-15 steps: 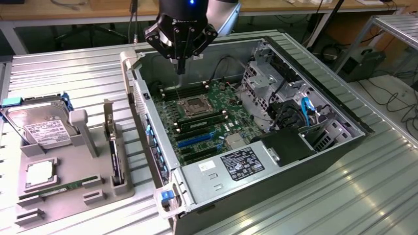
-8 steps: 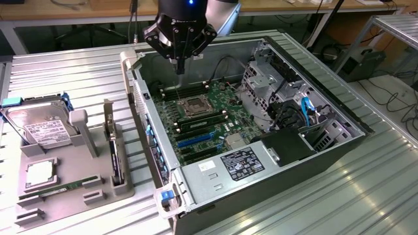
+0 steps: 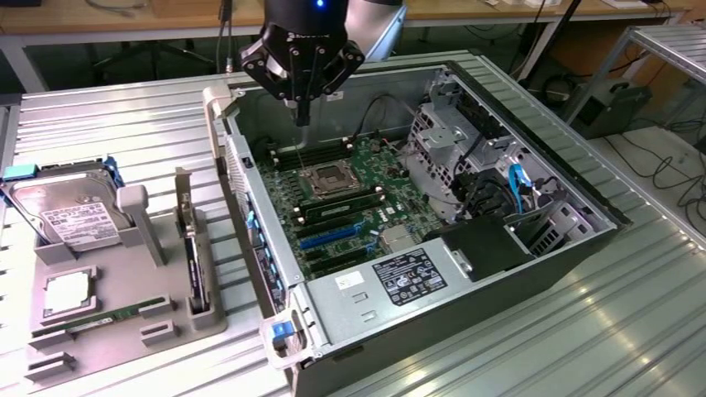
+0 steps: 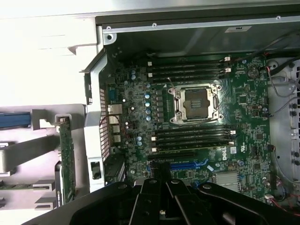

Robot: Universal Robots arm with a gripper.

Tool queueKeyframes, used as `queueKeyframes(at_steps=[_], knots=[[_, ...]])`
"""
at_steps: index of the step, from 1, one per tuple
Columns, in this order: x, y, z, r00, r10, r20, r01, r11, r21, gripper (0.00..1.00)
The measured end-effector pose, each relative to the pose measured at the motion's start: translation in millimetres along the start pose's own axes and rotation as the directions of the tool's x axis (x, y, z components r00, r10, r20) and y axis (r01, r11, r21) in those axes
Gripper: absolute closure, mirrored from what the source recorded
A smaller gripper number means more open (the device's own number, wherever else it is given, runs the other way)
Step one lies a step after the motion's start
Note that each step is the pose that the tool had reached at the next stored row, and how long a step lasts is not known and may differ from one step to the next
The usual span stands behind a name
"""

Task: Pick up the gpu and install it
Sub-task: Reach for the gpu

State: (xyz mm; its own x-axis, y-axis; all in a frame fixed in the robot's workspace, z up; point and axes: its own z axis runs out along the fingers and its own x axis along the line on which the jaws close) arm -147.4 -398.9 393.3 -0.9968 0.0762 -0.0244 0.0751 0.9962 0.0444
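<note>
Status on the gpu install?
Hand shut, empty, over the open case. Gpu upright in its holder outside the case, untouched. Nothing on top of it.

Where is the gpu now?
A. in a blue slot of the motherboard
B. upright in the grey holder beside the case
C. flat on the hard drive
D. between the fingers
B: the gpu stands on edge in the grey holder, outside the case, and the shut fingers over the motherboard hold nothing.

gpu, slim dark card — upright on edge, in grey holder
</note>
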Motion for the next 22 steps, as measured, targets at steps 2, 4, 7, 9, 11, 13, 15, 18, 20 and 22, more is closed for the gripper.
queueKeyframes(at_steps=[2, 4, 7, 9, 11, 13, 15, 18, 20, 22], knots=[[0.4, 0.0, 0.0, 1.0000, 0.000, 0.0001, 0.000, 1.0000, 0.0000, 0.89], [1.1, -0.1, 0.0, 1.0000, 0.000, 0.0000, 0.000, 1.0000, 0.0000, 0.89], [2.0, -0.1, 0.0, 1.0000, 0.000, 0.0000, 0.000, 1.0000, 0.0000, 0.89], [2.5, -0.2, 0.0, 1.0000, 0.000, 0.0000, 0.000, 1.0000, 0.0000, 0.89], [2.9, -0.2, -0.1, 1.0000, 0.000, 0.0000, 0.000, 1.0000, 0.0000, 0.89], [3.5, -0.3, -0.1, 1.0000, 0.000, 0.0000, 0.000, 1.0000, 0.0000, 0.89], [4.0, -0.3, -0.1, 1.0000, 0.000, 0.0000, 0.000, 1.0000, 0.0000, 0.89], [4.5, -0.3, -0.1, 1.0000, 0.000, 0.0000, 0.000, 1.0000, 0.0000, 0.89], [4.8, -0.3, -0.1, 1.0000, 0.000, 0.0000, 0.000, 1.0000, 0.0000, 0.89], [5.2, -0.4, -0.1, 1.0000, 0.000, 0.0000, 0.000, 1.0000, 0.0000, 0.89]])
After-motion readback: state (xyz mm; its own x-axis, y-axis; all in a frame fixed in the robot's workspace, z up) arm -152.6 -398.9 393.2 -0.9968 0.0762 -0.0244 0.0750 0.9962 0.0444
